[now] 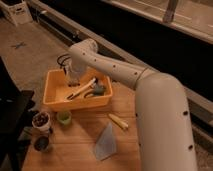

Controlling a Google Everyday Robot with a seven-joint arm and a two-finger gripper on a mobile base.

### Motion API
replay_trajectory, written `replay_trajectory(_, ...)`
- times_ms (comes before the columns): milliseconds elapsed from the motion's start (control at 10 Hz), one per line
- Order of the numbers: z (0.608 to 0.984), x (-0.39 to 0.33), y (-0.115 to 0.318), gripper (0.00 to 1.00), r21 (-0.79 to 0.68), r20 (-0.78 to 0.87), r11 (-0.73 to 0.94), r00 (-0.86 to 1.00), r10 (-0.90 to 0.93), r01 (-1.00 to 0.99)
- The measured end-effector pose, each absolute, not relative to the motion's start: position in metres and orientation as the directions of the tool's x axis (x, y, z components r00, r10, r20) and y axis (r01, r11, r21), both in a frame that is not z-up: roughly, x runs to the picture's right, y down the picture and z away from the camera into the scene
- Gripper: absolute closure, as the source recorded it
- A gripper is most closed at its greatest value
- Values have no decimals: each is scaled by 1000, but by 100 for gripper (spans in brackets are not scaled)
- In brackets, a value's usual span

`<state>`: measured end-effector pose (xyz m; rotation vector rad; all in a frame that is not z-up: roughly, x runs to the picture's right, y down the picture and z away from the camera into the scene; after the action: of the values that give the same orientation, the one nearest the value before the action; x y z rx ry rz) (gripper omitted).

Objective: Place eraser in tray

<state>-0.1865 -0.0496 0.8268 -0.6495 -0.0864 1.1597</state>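
We see the arm reaching from the right foreground across the table to the tray, which sits at the table's far left part. The gripper hangs over the tray's rear left area, pointing down into it; we cannot tell how its tool end stands. We cannot pick out the eraser with certainty: the tray holds a pale long-handled utensil lying diagonally and a dark greyish item just beside it on the right, and neither reads clearly as the eraser. Whether anything sits in the gripper is hidden from us.

In front of the tray, near its left corner, stands a green cup. Left of the cup is a small bowl with dark contents, and a dark round container lies nearer the table's front edge. A yellow stick lies right of the cup, and a grey triangular cloth lies in front of it.
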Motion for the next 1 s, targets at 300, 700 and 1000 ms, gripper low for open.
replay_trajectory(300, 865, -237, -30, 94, -585, -295, 213, 450, 843, -782)
replay_trajectory(700, 913, -283, -2, 54, -647, -334, 172, 479, 812, -743)
replay_trajectory(1000, 935, -283, -15, 29, -622, -347, 144, 435, 831, -770)
